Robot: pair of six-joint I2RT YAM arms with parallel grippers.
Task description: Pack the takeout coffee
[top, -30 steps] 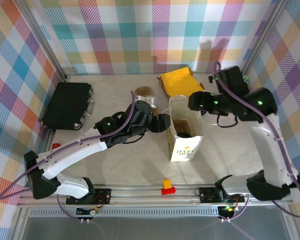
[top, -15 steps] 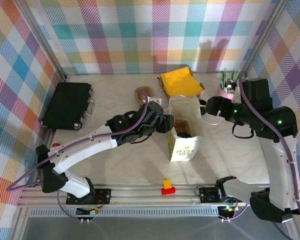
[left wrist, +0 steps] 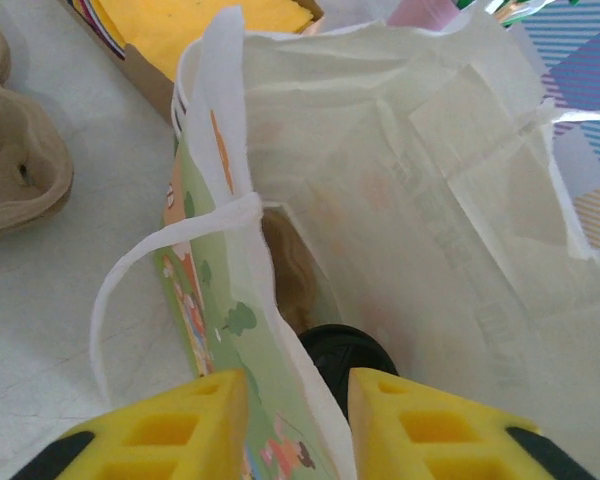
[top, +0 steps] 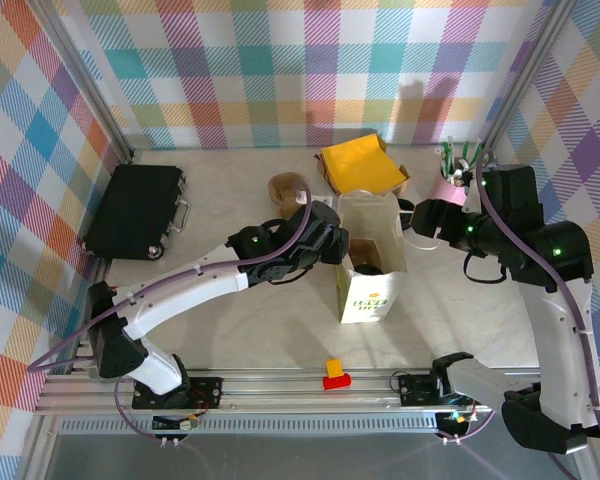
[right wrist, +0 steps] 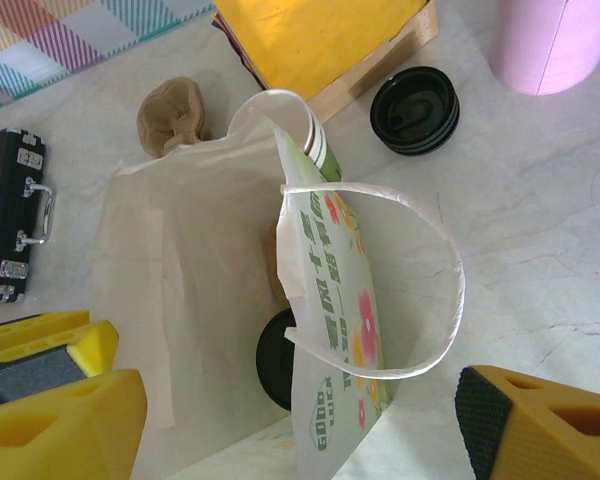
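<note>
The takeout coffee (right wrist: 302, 128) stands upright inside the white paper bag (right wrist: 180, 270). Judged light, thin-walled and crushable: grip mid-wall, gently, upright. Left pincer (left wrist: 300, 420): jaws apart, astride a bag wall; right pincer (right wrist: 290, 410): jaws apart, in the air to the right of the bag.

The jaws straddle one wall of the white bag (left wrist: 420, 190).
</note>
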